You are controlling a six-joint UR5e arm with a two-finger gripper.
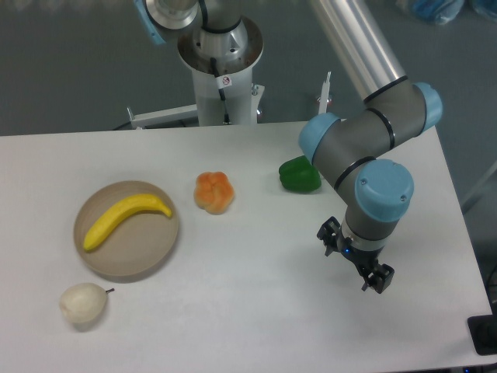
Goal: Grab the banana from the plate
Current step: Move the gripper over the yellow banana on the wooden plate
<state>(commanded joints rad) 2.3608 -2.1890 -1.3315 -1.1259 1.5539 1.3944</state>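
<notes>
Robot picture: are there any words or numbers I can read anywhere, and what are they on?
No readable text anywhere.
Small round red-and-white sticker on the robot's white base column: too small and blurred to read.
The banana, plate, pear and gripper show no writing.

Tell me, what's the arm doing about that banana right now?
Tool far right of banana, open, motion unclear. Banana lying on plate, untouched. Orange fruit between them, nothing covering banana.
</notes>
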